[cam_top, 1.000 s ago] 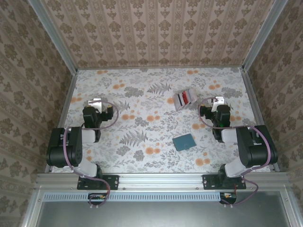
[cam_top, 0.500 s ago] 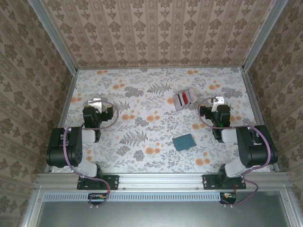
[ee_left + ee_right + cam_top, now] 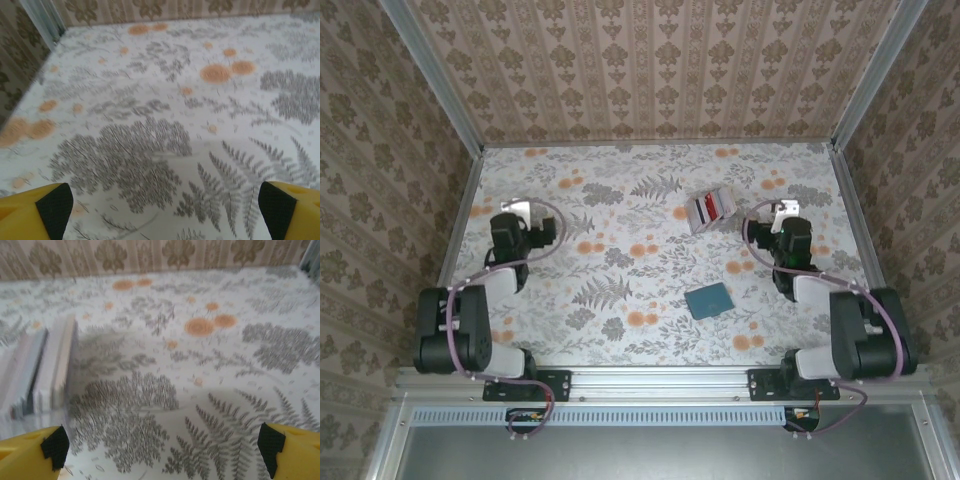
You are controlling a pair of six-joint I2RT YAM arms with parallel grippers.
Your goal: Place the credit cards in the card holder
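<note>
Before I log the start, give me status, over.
Left gripper, right gripper open, empty. Credit cards in grey slotted tray; teal card holder lies apart. Nothing blocking.

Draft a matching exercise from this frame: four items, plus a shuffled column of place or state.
1. card holder
2. credit cards
3. left gripper
4. right gripper

a. open, just right of the pale tray
b. lying flat on the table, nearer the arm bases
c. open, over bare cloth by the table's left edge
d. standing upright in the pale tray

Pairs: 1-b, 2-d, 3-c, 4-a
</note>
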